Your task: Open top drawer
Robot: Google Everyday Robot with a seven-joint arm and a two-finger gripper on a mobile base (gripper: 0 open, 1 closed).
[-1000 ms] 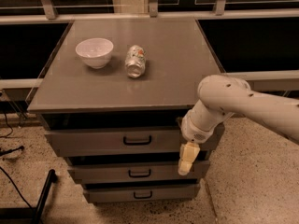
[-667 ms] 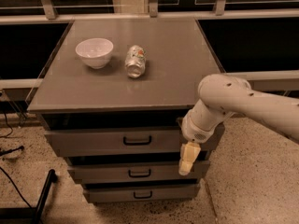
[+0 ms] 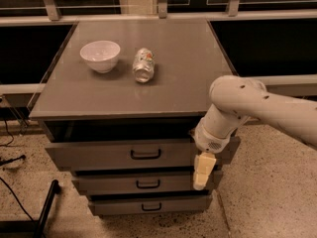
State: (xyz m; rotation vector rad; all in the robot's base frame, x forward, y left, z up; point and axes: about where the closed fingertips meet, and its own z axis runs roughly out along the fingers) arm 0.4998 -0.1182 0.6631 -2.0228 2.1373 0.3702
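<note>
The pincer [image 3: 200, 179] hangs pointing down from the pale arm [image 3: 257, 105], in front of the right end of the top drawer [image 3: 94, 155] and reaching down over the middle drawer [image 3: 109, 183]; whether it is spread or pressed together I cannot tell, and whether it touches either front I cannot tell; it is well to the right of the black loop handle [image 3: 145, 154]. The top drawer sits just under the surface [image 3: 198, 78], its flat grey front facing the camera, its long axis running left to right; a dark gap lies between its upper edge and the surface's lip, and nothing inside can be made out; its front stands out further than the two below, the bottom drawer [image 3: 114, 206] being narrowest. On the surface a white bowl [image 3: 100, 55] stands upright at the left, its inside showing plain white; near it to the right a can [image 3: 142, 64] lies on its side, one end toward the camera. Against the frames from a second ago the top drawer has slid a little further out toward the camera, the pincer and arm moving slightly with it; the bowl and can sit in much the same places.
</note>
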